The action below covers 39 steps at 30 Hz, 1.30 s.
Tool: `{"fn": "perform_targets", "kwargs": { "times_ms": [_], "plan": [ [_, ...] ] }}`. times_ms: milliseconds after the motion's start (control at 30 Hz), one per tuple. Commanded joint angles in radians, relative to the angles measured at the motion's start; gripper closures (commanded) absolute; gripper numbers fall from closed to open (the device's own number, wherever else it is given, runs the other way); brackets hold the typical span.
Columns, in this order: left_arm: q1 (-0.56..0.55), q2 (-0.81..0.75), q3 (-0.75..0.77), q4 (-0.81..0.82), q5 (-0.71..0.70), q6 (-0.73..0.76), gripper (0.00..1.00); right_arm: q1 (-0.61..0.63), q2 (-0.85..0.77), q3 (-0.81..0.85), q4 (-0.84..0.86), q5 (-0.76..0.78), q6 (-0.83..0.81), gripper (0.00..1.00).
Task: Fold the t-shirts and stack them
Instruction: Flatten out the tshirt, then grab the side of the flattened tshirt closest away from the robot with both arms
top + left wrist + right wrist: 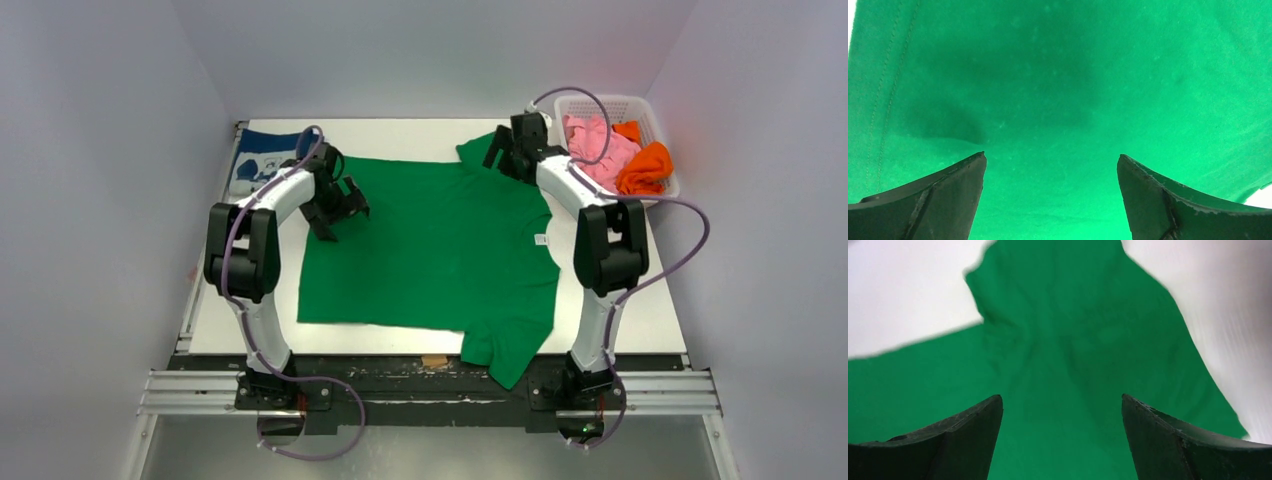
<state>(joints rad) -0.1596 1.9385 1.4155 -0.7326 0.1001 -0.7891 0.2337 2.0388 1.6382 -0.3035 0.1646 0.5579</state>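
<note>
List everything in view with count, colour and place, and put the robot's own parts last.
green t-shirt: one, bright green, spread flat mid-table, one sleeve past the near edge
navy t-shirt: one, navy with white print, folded, far left corner
pink t-shirt: one, pink, bunched in the basket
orange t-shirt: one, orange, in the basket beside the pink
basket: one, white, far right corner
table: one, white
left arm, right arm: two, white and black, near edge
left gripper: one, black, open, over the green shirt's left side
right gripper: one, black, open, over its far sleeve
</note>
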Motion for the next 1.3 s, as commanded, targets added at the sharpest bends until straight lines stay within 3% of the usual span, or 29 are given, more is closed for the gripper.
{"fn": "perform_targets", "kwargs": {
  "times_ms": [0, 133, 333, 733, 967, 1133, 1267],
  "plan": [
    [-0.023, -0.032, 0.011, -0.041, -0.019, 0.010, 0.00, 0.004, -0.080, -0.151, -0.142, 0.000, -0.039, 0.13],
    [-0.030, 0.023, 0.060, -0.069, -0.012, -0.004, 0.00, 0.001, -0.040, -0.162, -0.164, -0.039, -0.014, 0.14],
    [-0.031, 0.100, 0.146, -0.094, 0.011, -0.019, 0.00, -0.014, 0.100, -0.031, -0.222, 0.005, -0.009, 0.14],
    [-0.025, 0.365, 0.511, -0.262, 0.093, -0.009, 0.00, -0.082, 0.325, 0.241, -0.250, 0.013, 0.035, 0.14],
    [0.002, 0.501, 0.694, -0.272, 0.165, -0.020, 0.00, -0.115, 0.449, 0.437, -0.256, -0.006, 0.023, 0.13],
    [0.005, 0.437, 0.744, -0.236, 0.160, 0.011, 0.00, -0.113, 0.411, 0.527, -0.307, -0.028, -0.038, 0.12],
    [0.004, 0.248, 0.635, -0.213, 0.097, 0.037, 0.00, -0.099, 0.207, 0.337, -0.228, -0.010, -0.085, 0.10]
  ]
}}
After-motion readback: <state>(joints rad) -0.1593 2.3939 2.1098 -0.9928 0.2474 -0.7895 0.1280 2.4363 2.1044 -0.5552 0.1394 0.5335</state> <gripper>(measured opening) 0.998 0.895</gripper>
